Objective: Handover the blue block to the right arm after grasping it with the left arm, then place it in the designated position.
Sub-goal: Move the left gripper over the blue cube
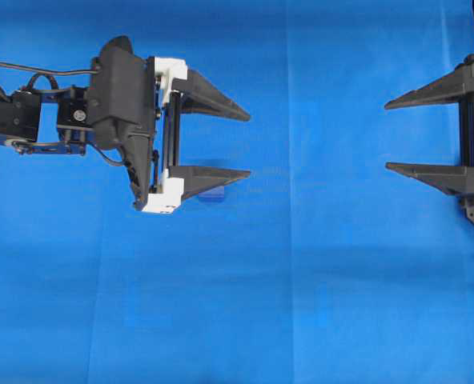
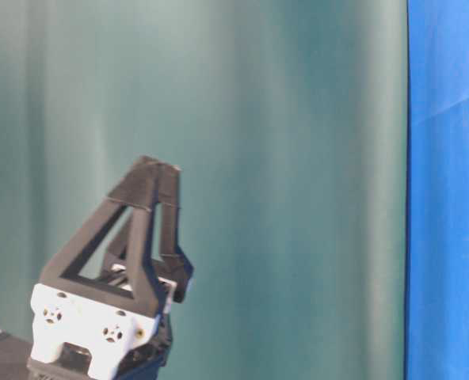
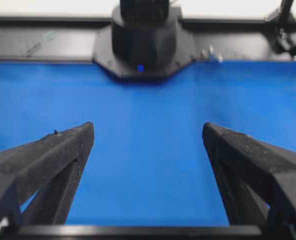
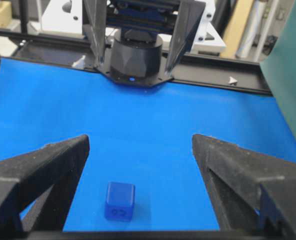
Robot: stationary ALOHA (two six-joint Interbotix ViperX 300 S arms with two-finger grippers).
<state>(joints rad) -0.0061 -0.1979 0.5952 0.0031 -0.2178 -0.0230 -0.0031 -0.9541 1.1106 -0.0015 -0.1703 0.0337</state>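
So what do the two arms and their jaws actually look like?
The left arm is black with thin black cables, a bulky black housing and white plastic pieces on the left gripper frame. The right gripper is all black. Both carry two pointed, triangular black jaws.

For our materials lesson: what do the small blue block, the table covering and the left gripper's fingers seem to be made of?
Blue block: probably plastic or foam; smooth, matt, rounded edges, faint embossed mark.
Table covering: likely thin fabric or paper sheet; straight fold creases, matt.
Left gripper fingers: apparently rigid plastic, perhaps printed; black, grainy surface.
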